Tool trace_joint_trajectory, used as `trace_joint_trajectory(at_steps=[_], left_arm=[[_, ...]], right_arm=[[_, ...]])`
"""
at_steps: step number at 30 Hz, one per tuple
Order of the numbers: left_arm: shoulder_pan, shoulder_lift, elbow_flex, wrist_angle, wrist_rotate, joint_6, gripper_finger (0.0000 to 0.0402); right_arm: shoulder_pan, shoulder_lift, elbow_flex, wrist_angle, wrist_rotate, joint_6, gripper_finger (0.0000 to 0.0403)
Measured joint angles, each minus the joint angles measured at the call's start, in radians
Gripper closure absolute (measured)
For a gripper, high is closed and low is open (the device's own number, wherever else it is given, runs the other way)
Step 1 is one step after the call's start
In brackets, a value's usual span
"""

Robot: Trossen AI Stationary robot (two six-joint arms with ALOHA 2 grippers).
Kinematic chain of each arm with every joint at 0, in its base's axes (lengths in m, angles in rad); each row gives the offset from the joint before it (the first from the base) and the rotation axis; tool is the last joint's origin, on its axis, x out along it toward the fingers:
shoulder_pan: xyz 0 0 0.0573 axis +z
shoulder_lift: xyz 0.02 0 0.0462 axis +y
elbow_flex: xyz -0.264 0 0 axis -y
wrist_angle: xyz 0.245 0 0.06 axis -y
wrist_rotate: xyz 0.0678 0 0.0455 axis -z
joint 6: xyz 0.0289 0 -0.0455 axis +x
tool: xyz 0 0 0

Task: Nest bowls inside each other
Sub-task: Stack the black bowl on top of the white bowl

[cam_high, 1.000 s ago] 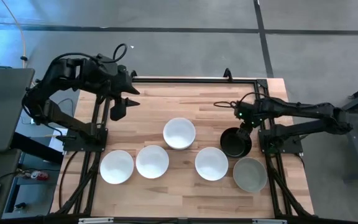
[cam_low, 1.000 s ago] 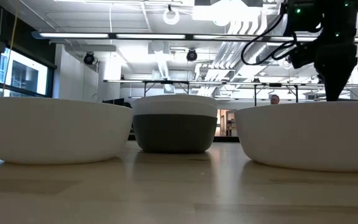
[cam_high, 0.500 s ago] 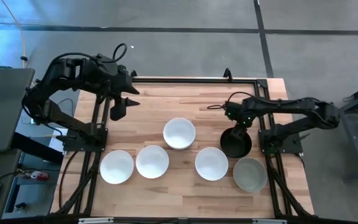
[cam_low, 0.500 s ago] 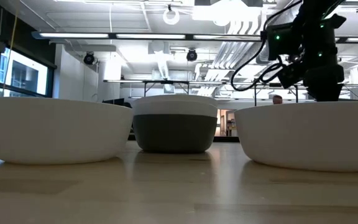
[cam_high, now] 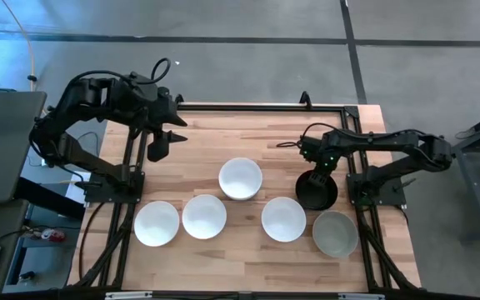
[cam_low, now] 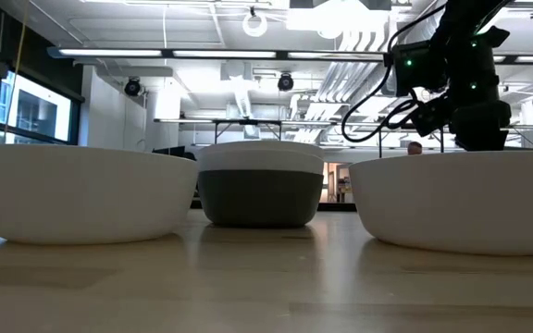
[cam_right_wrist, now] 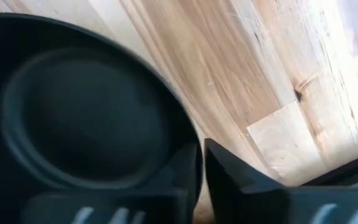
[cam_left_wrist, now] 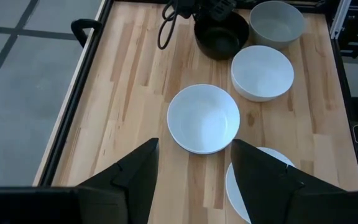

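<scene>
A black bowl (cam_high: 316,195) stands on the wooden table at the right, with my right gripper (cam_high: 318,172) shut on its far rim. A grey bowl (cam_high: 335,233) stands just nearer the front edge. Several white bowls stand apart from one another: one mid-table (cam_high: 240,177), one beside the black bowl (cam_high: 283,219), and two toward the near left (cam_high: 204,216) (cam_high: 157,223). My left gripper (cam_high: 162,140) hangs open high over the far left of the table, holding nothing. The low view shows my right gripper (cam_low: 479,125) behind a white bowl (cam_low: 461,199). My right gripper has the black bowl's rim (cam_right_wrist: 194,144) on its far side between its two fingers, one finger inside the bowl and the other finger (cam_right_wrist: 236,179) outside. The fingers come from above, pointing down. The bowl stands on the table on its base.
A black metal frame (cam_high: 257,107) runs round the table's edges, and both arm bases stand on it at left and right. Bare wood lies between the far edge and the bowls. The left wrist view looks down on the mid-table bowl (cam_left_wrist: 204,118) from above.
My right gripper has come down and a little toward the table's left, onto the black bowl's far rim. The bowls stand where they were.
</scene>
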Motion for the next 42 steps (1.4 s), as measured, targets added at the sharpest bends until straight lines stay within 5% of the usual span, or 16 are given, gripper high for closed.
trace_joint_trajectory(at_steps=[18,42], left_arm=[[0.000,0.000,0.000,0.000,0.000,-0.002,0.0213],[0.000,-0.008,0.000,-0.045,0.000,0.019,0.0213]], right_arm=[[0.000,0.000,0.012,-0.015,-0.014,-0.006,0.0402],[-0.125,0.000,0.420,-0.219,-0.061,0.084,0.0403]])
